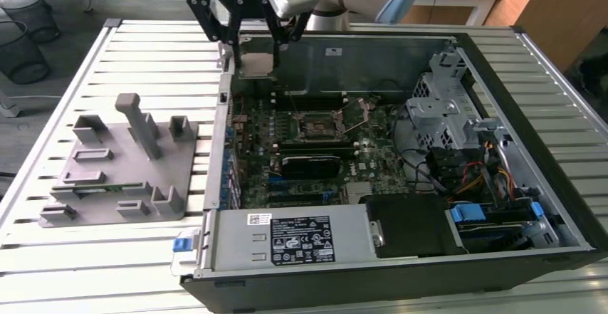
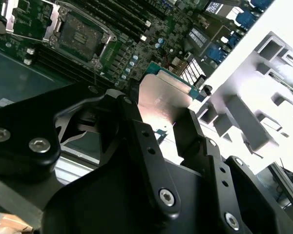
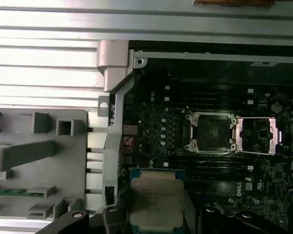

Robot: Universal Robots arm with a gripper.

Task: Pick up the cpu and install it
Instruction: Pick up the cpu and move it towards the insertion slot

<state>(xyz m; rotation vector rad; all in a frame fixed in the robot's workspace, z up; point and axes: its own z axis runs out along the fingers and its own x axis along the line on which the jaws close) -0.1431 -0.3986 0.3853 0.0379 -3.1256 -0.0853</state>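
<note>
My gripper (image 1: 256, 56) is clamped on the cpu (image 1: 258, 65), its black metal fingers (image 2: 136, 136) pressing two opposite edges of the chip. The cpu is off every support, raised over the corner of the open computer case (image 1: 532, 79), beside the case's grey steel wall.

In both wrist views the cpu (image 2: 163, 95) (image 3: 156, 197) shows as a flat square with a dull silver lid and a thin green rim. Faint print crosses the lid in the first wrist view, too small to make out. The gripper (image 2: 161, 122) (image 3: 157, 214) has bolted, matte black links.

The green motherboard (image 1: 380, 157) lies under and beyond my gripper. Its square socket (image 1: 318, 125) (image 3: 210, 132) (image 2: 80, 36) sits well apart from the cpu, deeper into the case, and its shiny metal load plate (image 3: 256, 136) is swung open alongside.

A grey power supply box (image 1: 285, 239) at the case end farthest from my gripper carries a white label with dark print.

Outside the case, toward the exterior view's left of my gripper, a grey plastic holder (image 1: 124, 164) with blocky posts rests on the ribbed aluminium surface (image 1: 142, 50).
</note>
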